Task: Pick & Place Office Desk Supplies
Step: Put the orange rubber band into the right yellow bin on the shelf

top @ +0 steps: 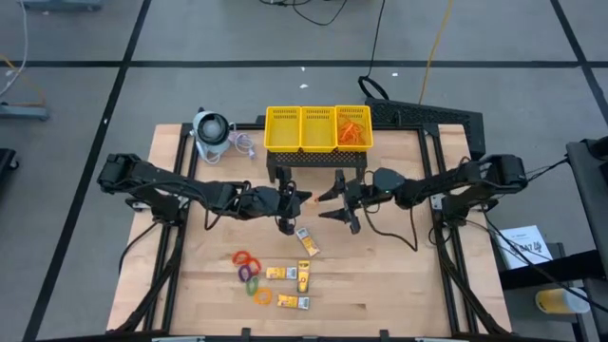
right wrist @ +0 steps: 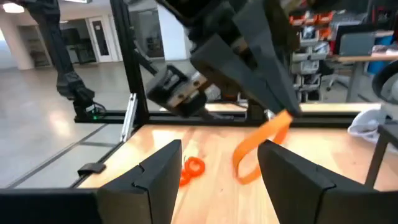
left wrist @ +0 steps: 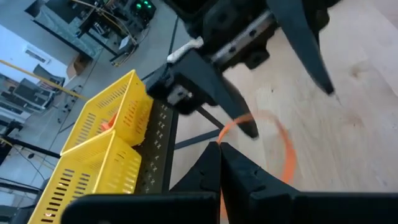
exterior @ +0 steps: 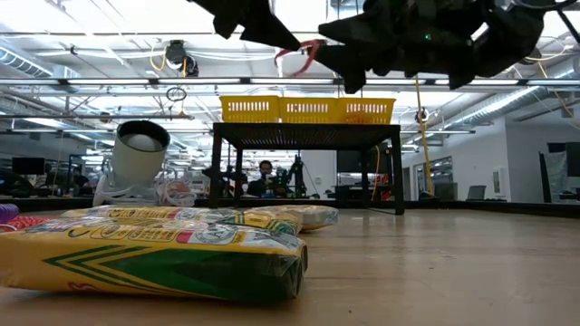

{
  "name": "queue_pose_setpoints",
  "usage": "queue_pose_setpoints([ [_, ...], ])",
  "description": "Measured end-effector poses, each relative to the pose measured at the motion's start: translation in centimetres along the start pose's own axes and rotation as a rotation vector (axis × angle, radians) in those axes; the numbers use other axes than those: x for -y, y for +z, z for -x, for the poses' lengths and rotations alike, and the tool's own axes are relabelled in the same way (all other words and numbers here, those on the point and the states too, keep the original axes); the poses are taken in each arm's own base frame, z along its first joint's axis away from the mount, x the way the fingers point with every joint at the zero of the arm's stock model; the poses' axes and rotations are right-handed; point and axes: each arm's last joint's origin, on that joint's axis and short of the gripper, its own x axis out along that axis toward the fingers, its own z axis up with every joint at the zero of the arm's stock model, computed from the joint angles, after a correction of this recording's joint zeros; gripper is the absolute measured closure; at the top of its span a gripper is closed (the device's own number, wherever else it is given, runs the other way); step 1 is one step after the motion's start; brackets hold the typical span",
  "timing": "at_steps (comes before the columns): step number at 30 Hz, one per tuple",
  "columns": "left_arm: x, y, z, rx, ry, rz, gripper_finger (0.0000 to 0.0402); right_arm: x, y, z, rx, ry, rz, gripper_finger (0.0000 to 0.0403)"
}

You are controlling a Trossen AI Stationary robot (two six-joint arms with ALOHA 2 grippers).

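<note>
An orange rubber-band loop (right wrist: 250, 157) hangs in the air in front of the yellow mesh basket (top: 318, 128), with my left gripper (left wrist: 219, 163) shut on it. My right gripper (right wrist: 217, 180) faces it from the table's right, open, one finger on each side of the loop. Several yellow-orange packets (top: 293, 277) and coloured rings (top: 251, 271) lie flat on the table nearer the front edge. More orange bands (top: 353, 128) lie in the basket's right compartment. My left gripper pinches the band's upper end (right wrist: 283, 118) between its two fingertips, coming in roughly level from the table's left. The loop hangs slack below and ahead of the fingers, clear of the table. Whether my right gripper's fingers (left wrist: 245, 121) touch the loop I cannot tell.
The basket sits on a black stand (exterior: 308, 136) at the table's far side. A grey-white round device (top: 211, 133) with a cord stands to the left of it. Bare wood (top: 389, 275) stretches along the front right.
</note>
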Motion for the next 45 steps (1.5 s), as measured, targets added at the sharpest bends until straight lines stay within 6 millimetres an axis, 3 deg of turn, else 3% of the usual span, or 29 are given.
queue_pose_setpoints([
  [8,0.0,-0.1,0.0,-0.005,-0.011,0.003,0.0401,0.4,-0.3,-0.8,-0.011,-0.033,-0.002,0.0238],
  [21,0.0,-0.2,0.0,-0.019,-0.012,0.007,0.04,0.2,0.1,-0.4,-0.045,-0.03,0.036,0.0393],
  [27,0.0,-0.2,0.0,-0.018,0.006,0.04,0.039,0.2,0.1,-0.4,-0.046,-0.031,0.045,0.0401],
  [30,-0.2,0.0,0.0,-0.008,0.035,0.15,0.0353,0.3,0.1,-0.4,-0.045,-0.033,0.043,0.0401],
  [37,0.0,0.7,0.5,0.044,0.033,0.375,0.0215,0.3,0.0,-0.4,-0.055,-0.033,0.039,0.0402],
  [41,0.0,1.6,2.1,0.096,-0.008,0.397,0.0152,0.4,0.0,-0.3,-0.064,-0.039,0.034,0.0402],
  [45,-0.5,2.4,4.5,0.15,-0.028,0.406,0.0116,0.7,0.1,0.0,-0.084,-0.058,-0.001,0.0402],
])
